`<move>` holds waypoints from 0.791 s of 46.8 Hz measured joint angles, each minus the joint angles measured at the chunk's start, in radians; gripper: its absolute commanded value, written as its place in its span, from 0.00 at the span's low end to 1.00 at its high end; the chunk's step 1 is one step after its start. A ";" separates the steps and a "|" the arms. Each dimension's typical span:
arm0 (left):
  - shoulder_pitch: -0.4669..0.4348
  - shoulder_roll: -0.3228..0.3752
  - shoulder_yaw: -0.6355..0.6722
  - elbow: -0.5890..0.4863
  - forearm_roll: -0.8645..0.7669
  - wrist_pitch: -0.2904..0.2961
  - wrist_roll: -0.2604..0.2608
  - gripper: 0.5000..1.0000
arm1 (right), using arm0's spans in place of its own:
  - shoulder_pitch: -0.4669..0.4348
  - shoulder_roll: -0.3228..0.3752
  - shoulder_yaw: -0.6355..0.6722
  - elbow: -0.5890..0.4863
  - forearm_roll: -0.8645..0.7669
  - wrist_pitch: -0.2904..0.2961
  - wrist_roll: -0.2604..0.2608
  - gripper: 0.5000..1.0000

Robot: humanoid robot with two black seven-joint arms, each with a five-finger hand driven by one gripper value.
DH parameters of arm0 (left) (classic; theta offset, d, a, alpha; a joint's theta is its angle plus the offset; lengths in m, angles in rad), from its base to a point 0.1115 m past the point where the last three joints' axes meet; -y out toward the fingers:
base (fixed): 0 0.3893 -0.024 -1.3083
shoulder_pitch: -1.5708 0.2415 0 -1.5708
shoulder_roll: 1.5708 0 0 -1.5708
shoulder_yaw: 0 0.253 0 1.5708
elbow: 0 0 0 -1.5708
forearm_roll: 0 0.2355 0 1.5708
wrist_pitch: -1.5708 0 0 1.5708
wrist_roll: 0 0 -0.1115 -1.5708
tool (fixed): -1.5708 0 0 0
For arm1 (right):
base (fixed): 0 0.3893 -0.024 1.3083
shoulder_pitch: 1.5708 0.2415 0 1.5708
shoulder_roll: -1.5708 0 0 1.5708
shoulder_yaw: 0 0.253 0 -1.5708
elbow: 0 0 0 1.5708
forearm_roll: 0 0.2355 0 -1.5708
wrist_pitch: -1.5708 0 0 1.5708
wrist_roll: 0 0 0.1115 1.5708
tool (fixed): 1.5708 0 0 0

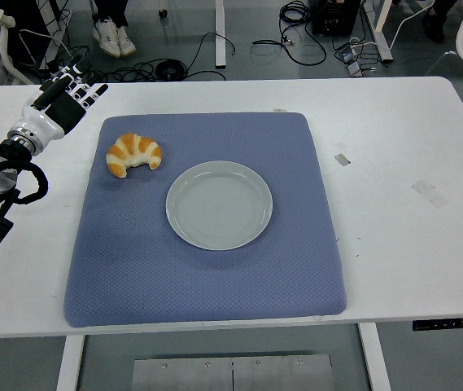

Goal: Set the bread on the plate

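Note:
A golden croissant (133, 154) lies on the blue mat (207, 277), at its upper left. A pale grey plate (219, 204) sits empty in the middle of the mat, to the right of and below the croissant. My left hand (70, 96) hovers over the white table just beyond the mat's upper left corner, left of and above the croissant, apart from it. Its fingers are spread and hold nothing. My right arm does not show.
Small strips of tape (342, 159) (427, 193) lie on the white table (402, 122) right of the mat. Cables and a person's shoes (109, 37) show on the floor beyond the far edge.

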 measured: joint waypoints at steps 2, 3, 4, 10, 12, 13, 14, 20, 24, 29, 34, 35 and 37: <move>0.001 0.000 0.000 0.000 0.000 -0.001 0.000 0.96 | 0.000 0.000 0.000 0.000 0.000 0.000 0.000 1.00; 0.001 0.000 0.000 0.000 -0.001 -0.001 0.000 0.96 | 0.000 0.000 0.000 0.000 0.000 0.000 0.000 1.00; 0.002 0.000 0.000 0.000 -0.001 -0.001 0.000 0.96 | 0.000 0.000 0.000 0.000 0.000 0.000 0.000 1.00; 0.004 0.000 -0.003 0.000 -0.001 -0.003 -0.007 0.96 | 0.000 0.000 0.000 0.000 0.000 0.000 0.000 1.00; 0.004 0.000 -0.004 0.000 -0.001 -0.002 -0.011 0.96 | 0.000 0.000 0.000 0.000 0.000 0.000 0.000 1.00; 0.004 0.000 -0.004 0.000 -0.001 -0.002 -0.012 0.96 | 0.000 0.000 0.000 0.000 0.000 0.000 0.000 1.00; 0.004 0.000 -0.003 0.000 -0.001 -0.001 -0.012 0.96 | 0.000 0.000 0.000 0.000 0.000 0.000 0.000 1.00; 0.004 0.002 0.001 0.000 0.000 0.006 -0.012 0.96 | 0.000 0.000 0.000 0.000 0.000 0.000 0.000 1.00; 0.001 0.002 0.002 0.000 0.000 0.009 -0.011 0.96 | 0.000 0.000 0.000 0.000 0.000 0.000 0.000 1.00; -0.007 0.003 -0.001 -0.001 -0.001 0.009 -0.007 0.96 | 0.000 0.000 0.000 0.000 0.000 0.000 0.000 1.00; -0.009 0.003 0.001 -0.001 -0.001 0.009 -0.005 0.96 | 0.000 0.000 0.000 0.000 0.000 0.000 0.000 1.00; -0.010 0.003 0.001 -0.001 -0.001 0.009 -0.004 0.96 | 0.000 0.000 0.000 0.000 0.000 0.000 0.000 1.00; -0.012 0.003 0.001 -0.001 0.000 0.009 -0.004 0.96 | 0.000 0.000 0.000 0.000 0.000 0.000 0.000 1.00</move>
